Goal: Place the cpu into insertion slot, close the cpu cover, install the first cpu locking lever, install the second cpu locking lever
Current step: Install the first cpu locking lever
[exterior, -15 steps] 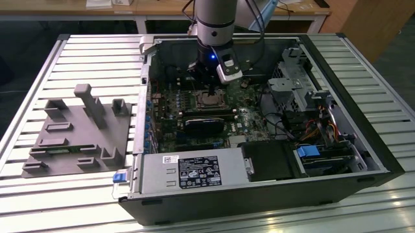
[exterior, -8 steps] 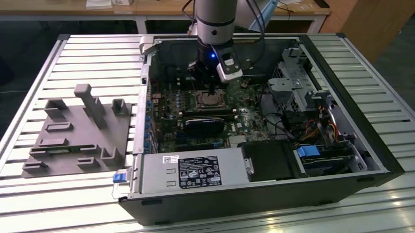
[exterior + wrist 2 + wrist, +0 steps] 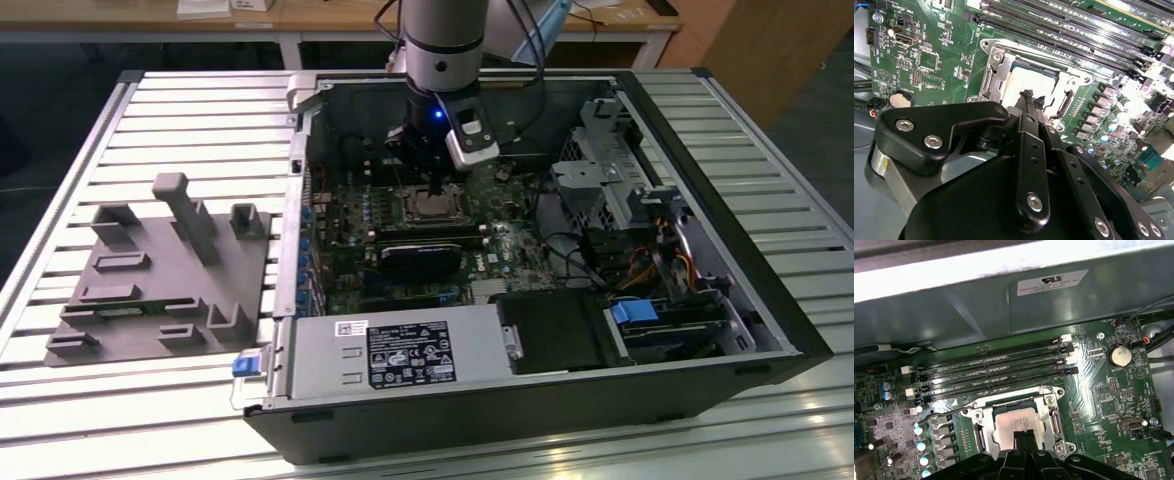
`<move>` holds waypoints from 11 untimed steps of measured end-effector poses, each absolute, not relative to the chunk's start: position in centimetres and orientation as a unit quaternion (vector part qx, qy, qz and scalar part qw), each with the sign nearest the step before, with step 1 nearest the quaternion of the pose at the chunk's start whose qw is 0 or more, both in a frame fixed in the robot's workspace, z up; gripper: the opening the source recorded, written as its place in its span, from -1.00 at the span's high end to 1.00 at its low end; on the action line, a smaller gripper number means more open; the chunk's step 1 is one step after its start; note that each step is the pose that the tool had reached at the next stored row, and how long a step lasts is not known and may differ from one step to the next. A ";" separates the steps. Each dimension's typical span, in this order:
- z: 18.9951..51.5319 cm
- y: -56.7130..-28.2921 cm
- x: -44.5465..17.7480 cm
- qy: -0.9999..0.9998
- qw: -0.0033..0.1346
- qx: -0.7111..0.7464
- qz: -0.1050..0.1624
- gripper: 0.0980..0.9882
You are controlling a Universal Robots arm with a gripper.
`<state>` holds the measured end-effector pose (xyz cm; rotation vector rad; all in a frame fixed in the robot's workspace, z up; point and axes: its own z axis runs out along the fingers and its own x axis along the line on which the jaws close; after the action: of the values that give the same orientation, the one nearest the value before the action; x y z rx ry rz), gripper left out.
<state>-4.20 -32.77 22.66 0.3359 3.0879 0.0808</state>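
The cpu (image 3: 1013, 421) lies flat in the insertion slot (image 3: 1034, 65), its dull silver top facing up, inside the open computer case. The silver cpu cover (image 3: 979, 432) frames it on all sides and looks laid down over it. A thin wire lever (image 3: 946, 412) runs out from one corner of the socket. My gripper (image 3: 1025, 438) hangs directly over the cpu with its black fingers (image 3: 1027, 96) pressed together and nothing between them. In the exterior view the gripper (image 3: 429, 188) sits just above the cpu (image 3: 431, 207).
Long black memory slots (image 3: 994, 371) run beside the socket, with a coin battery (image 3: 1119, 356) nearby. A dark block (image 3: 420, 258) sits next to the socket, the power supply (image 3: 387, 360) at the front, a drive cage (image 3: 601, 170) on the exterior view's right. A grey fixture (image 3: 160, 270) lies outside the case.
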 end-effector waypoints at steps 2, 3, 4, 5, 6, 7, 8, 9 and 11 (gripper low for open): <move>22.7 -32.8 -4.2 0.994 0.017 0.108 0.026 0.98; 22.7 -32.8 -4.3 0.994 0.017 0.108 0.026 0.98; 22.7 -32.8 -4.3 0.994 0.017 0.108 0.026 0.98; 22.7 -32.8 -4.4 0.994 0.017 0.108 0.026 0.98; 22.7 -32.8 -4.6 0.994 0.017 0.108 0.026 0.98; 22.7 -32.8 -4.8 0.994 0.017 0.108 0.026 0.98; 22.7 -32.8 -5.1 0.994 0.017 0.108 0.026 0.98; 22.7 -32.8 -5.4 0.994 0.018 0.108 0.026 0.98; 22.7 -32.8 -6.0 0.994 0.018 0.108 0.026 0.98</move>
<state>-6.04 -32.77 22.66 0.3355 3.0860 0.0810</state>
